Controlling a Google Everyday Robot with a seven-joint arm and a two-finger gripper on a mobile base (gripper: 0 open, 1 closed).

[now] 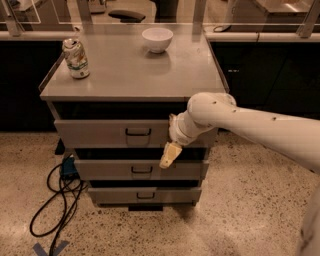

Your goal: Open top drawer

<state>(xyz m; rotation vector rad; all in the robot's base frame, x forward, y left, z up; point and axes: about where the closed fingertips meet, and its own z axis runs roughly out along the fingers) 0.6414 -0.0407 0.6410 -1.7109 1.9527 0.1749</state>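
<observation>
Grey top drawer (100, 133), contents hidden; hand (169, 154) just below its front; grip unclear.

You've got a speckled terrazzo floor (250, 210), beige w/ dark flecks, under warm, dim light. Behind the grey metal cabinet (135, 75) runs a row of dark low units (270, 75), w/ a pale ledge (260, 36) along the top and glass panels (50, 12) btwn metal posts (199, 12). Thru the glass you see an office chair (131, 11). Bottom left, a black cable (50, 200) loops on the floor next to a small blue box (68, 167), w/ blue tape (50, 247) at the frame edge. FYI the gripper (169, 156) hangs in front of the cabinet, right of centre.
</observation>
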